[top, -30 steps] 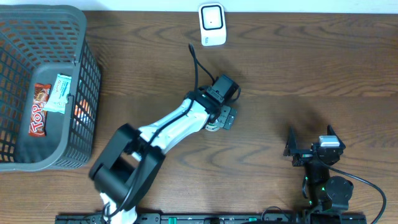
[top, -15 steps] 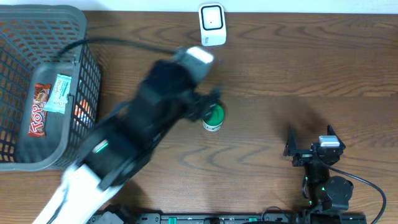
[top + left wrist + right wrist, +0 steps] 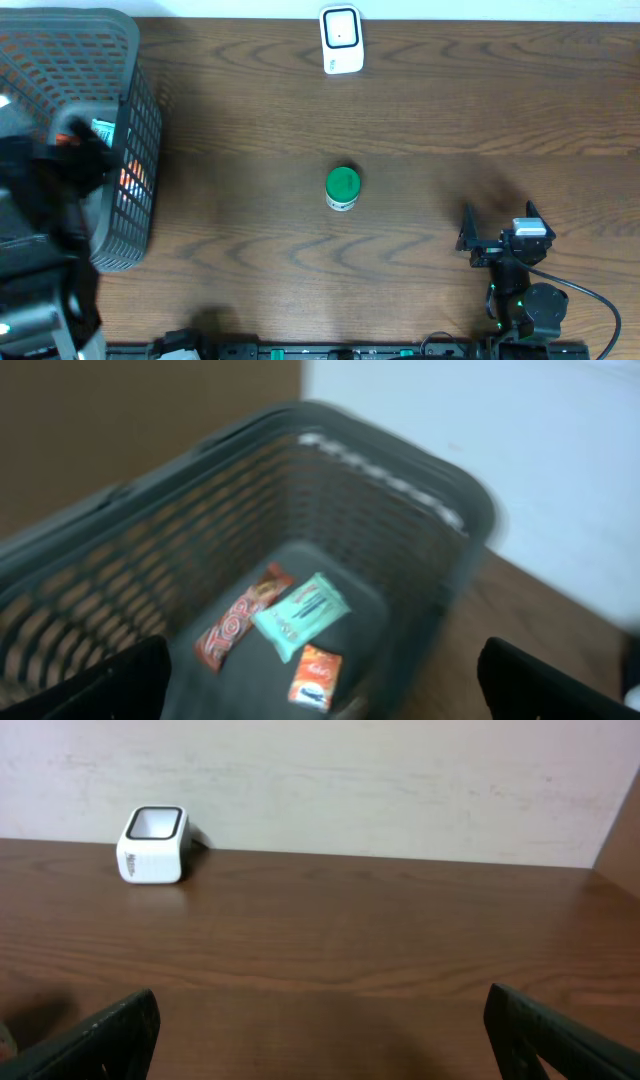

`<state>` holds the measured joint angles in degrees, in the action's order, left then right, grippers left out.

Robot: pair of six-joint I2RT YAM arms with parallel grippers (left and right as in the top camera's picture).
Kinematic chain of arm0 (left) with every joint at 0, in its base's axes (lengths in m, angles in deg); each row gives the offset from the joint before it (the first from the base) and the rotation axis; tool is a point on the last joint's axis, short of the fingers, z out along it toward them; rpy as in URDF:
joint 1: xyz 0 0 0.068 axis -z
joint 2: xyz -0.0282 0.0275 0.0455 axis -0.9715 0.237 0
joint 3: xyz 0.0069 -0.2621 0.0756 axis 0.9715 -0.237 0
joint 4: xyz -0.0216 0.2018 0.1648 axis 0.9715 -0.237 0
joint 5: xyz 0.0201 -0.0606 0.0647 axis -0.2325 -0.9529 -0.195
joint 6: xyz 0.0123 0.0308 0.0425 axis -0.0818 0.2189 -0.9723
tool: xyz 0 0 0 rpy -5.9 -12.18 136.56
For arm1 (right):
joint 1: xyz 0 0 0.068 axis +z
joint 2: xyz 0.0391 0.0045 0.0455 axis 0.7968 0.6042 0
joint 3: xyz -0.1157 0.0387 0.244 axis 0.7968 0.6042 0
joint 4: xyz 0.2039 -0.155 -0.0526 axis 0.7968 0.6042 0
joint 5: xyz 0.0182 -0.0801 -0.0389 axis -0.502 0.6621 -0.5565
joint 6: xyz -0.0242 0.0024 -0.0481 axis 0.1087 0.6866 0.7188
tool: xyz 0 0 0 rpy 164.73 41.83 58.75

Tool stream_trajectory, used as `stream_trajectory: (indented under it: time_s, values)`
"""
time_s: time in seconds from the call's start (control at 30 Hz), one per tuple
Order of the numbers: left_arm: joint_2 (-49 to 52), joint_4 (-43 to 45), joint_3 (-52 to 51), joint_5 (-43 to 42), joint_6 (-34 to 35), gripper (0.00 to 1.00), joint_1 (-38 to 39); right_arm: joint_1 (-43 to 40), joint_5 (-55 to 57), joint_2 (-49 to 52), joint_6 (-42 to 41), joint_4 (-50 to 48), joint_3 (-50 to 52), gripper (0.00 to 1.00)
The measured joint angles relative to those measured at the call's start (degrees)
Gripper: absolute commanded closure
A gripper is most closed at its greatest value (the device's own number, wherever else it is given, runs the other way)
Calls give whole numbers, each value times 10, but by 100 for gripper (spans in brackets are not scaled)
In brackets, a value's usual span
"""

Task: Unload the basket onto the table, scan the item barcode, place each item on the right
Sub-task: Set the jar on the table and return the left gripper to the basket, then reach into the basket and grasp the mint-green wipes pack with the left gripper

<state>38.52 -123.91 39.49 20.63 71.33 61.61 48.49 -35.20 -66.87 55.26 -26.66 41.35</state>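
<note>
Three packets lie in the basket at left — the left gripper hangs above, jaws wide. Drop straight onto one, clear of the wall, then show its barcode to the far scanner.

table: brown, wavy wood grain
basket: dark grey, open lattice
jar: green lid, white side
scanner: white, dark-rimmed face
bar: red, white lettering
flat packet: mint green
small packet: orange
</note>
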Motion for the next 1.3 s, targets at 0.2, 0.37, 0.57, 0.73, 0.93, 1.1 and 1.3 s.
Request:
stream_trajectory:
  time_s: [0.2, 0.37, 0.57, 0.73, 0.93, 1.1, 1.3]
  values:
    - [66, -3, -19, -179, 78, 2, -228, 0, 0, 0, 0, 0, 0, 1]
    - [189, 18, -38, -320, 104, 2, -309, 0, 0, 0, 0, 0, 0, 1]
    - [330, 38, -43, -412, 115, 2, -325, 0, 0, 0, 0, 0, 0, 1]
    - [404, 51, -44, -447, 116, 2, -323, 0, 0, 0, 0, 0, 0, 1]
    - [449, 88, -67, -460, 126, 2, -319, 0, 0, 0, 0, 0, 0, 1]
    - [449, 113, -111, -440, 169, 2, -305, 0, 0, 0, 0, 0, 0, 1]
    - [449, 174, -155, -399, 217, 2, -271, 0, 0, 0, 0, 0, 0, 1]
